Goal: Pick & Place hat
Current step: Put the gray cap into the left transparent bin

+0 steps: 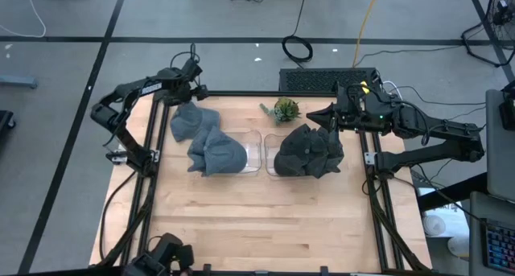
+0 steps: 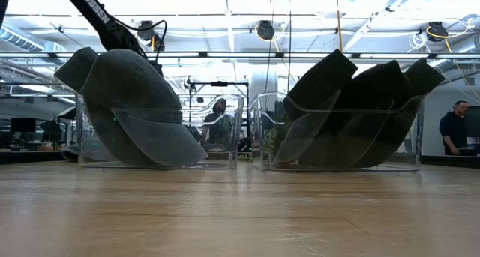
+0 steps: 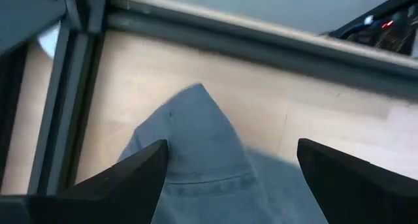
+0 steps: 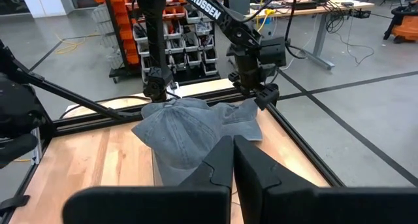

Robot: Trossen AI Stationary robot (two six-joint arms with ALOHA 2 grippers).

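A blue-grey hat (image 1: 193,119) lies at the table's far left, leaning against another hat (image 1: 217,154) that fills the left clear bin (image 1: 253,151). My left gripper (image 1: 190,93) hangs just above its far end, pointing steeply down and open. The hat's peaked end (image 3: 202,129) shows between the fingers (image 3: 140,178), and I see no touch. The right clear bin (image 1: 271,165) holds several dark grey hats (image 1: 310,151). My right gripper (image 1: 312,113) waits shut and level, raised over the far right.
A small green plant (image 1: 283,109) stands at the far edge between the arms. The black frame rail (image 3: 261,44) runs close behind the hat. Bare wood (image 1: 265,220) lies in front of the bins. People (image 2: 217,118) stand in the room beyond.
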